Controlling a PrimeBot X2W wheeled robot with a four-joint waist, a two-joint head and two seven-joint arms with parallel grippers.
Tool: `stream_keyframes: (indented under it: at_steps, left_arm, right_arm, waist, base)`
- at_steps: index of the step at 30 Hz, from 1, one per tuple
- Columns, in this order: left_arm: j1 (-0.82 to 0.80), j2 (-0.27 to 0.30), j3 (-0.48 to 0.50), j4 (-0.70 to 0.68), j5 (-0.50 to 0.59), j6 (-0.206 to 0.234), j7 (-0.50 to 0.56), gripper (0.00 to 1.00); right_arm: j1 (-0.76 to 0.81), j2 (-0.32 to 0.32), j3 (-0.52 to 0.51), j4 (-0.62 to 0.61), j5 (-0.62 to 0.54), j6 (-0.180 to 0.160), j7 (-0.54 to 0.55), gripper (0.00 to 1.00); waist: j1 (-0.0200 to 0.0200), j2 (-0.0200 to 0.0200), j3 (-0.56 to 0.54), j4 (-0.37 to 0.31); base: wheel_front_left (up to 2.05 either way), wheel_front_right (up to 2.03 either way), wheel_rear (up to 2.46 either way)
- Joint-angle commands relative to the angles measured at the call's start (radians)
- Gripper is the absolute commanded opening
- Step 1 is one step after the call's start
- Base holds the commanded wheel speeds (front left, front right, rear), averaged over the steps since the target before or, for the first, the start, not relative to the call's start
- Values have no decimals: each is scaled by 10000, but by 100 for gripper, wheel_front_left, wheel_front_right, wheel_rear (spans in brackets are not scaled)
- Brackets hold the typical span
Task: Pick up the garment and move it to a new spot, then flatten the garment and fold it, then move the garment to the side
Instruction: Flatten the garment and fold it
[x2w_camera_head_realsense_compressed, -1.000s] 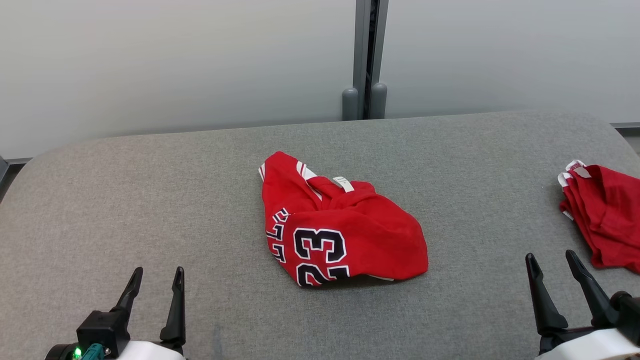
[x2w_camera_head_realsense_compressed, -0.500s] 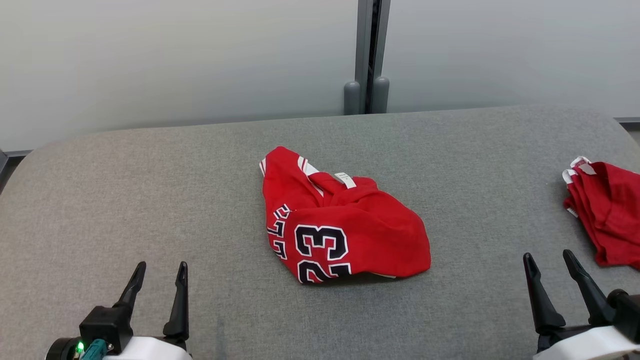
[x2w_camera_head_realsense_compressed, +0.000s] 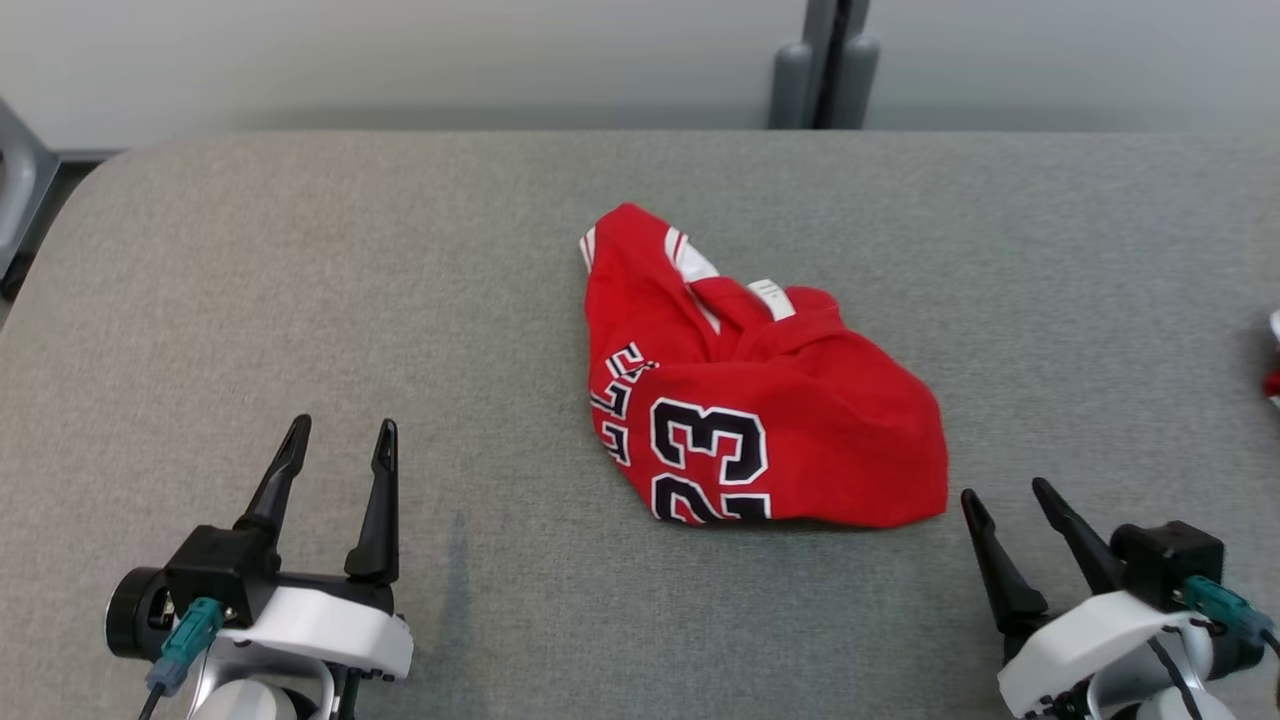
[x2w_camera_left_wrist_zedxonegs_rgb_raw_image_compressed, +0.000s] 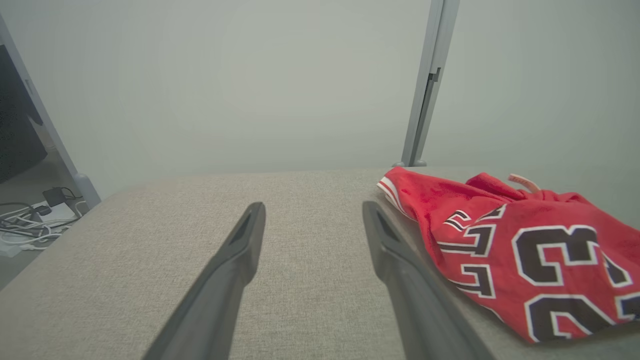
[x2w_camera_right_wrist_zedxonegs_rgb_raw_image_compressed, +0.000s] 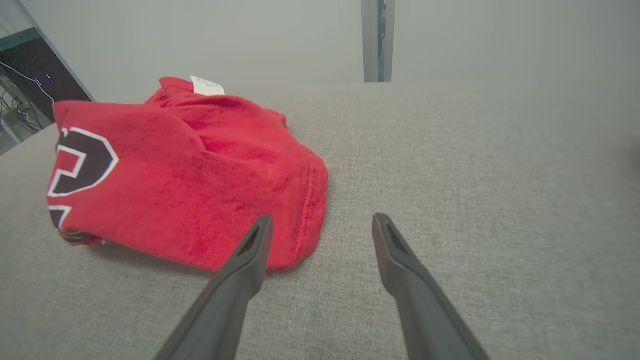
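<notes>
The garment (x2w_camera_head_realsense_compressed: 760, 400) is a red jersey with a black and white "23", lying crumpled in a heap at the middle of the grey padded table (x2w_camera_head_realsense_compressed: 300, 280). It also appears to the right in the left wrist view (x2w_camera_left_wrist_zedxonegs_rgb_raw_image_compressed: 525, 240) and to the left in the right wrist view (x2w_camera_right_wrist_zedxonegs_rgb_raw_image_compressed: 190, 175). My left gripper (x2w_camera_head_realsense_compressed: 340, 430) stands open at the lower left, well clear of the jersey, nothing between its fingers. At the lower right my right gripper (x2w_camera_head_realsense_compressed: 1005, 490) is open too, its tips just right of the jersey's near right corner, apart from the cloth.
A sliver of another red and white cloth (x2w_camera_head_realsense_compressed: 1272, 350) peeks in at the table's right edge. A grey post (x2w_camera_head_realsense_compressed: 825, 60) stands behind the table against pale wall panels. Cables (x2w_camera_left_wrist_zedxonegs_rgb_raw_image_compressed: 30, 220) lie on the floor beyond the table's left end.
The head camera has tilted down and turned left, so the whole picture shifted. Both grippers show higher and closer in, still open. The jersey lies as it did.
</notes>
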Motion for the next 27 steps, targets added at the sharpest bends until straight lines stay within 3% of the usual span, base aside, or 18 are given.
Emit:
stream_keyframes:
  at_steps: [1, 9, 10, 11, 12, 13, 14, 20, 27]
  left_arm:
    - [-237, -14, 22, 79, 44, -35, -84, 100]
    - [-616, -28, 133, 381, 43, -58, -335, 100]
    - [-631, -31, 131, 401, 54, -51, -360, 100]
    - [-663, -36, 136, 407, 61, -43, -375, 100]
    - [-698, -49, 133, 405, 69, -35, -394, 100]
    - [-728, -66, 128, 412, 70, -29, -394, 100]
    - [-750, -61, 118, 431, 86, -23, -408, 100]
    - [-752, -40, 126, 497, 80, 6, -434, 100]
    - [-551, 38, 216, 528, 20, 91, -472, 100]
  right_arm:
    - [-254, -98, 102, 280, 91, 2, -94, 100]
    - [-1346, -71, 1051, 2498, 683, 0, -683, 100]
    - [-1401, -62, 1159, 2689, 758, 0, -707, 68]
    - [-1480, -53, 1254, 2877, 865, 0, -752, 47]
    - [-1555, -56, 1410, 2982, 961, 2, -778, 43]
    - [-1614, -54, 1557, 3068, 1092, 3, -845, 27]
    - [-1683, -79, 1679, 3153, 1193, 2, -914, 0]
    - [-1930, -353, 2083, 2855, 1504, 2, -1327, 0]
    - [-1818, -751, 2289, 846, 1177, 2, -1556, 0]
  waist:
    - [0, -1, 399, 319]
    - [0, -1, 751, 533]
    - [0, -1, 759, 531]
    - [0, -1, 770, 527]
    - [0, -1, 782, 521]
    - [0, -1, 792, 514]
    - [0, -1, 800, 502]
    - [0, -1, 780, 400]
    - [0, -1, 533, 98]
  base:
    - [0, 0, 0]
    - [0, 0, 0]
    - [0, 0, 0]
    - [0, 0, 0]
    - [0, 0, 0]
    - [0, 0, 0]
    - [0, 0, 0]
    - [0, 0, 0]
    - [0, 0, 0]
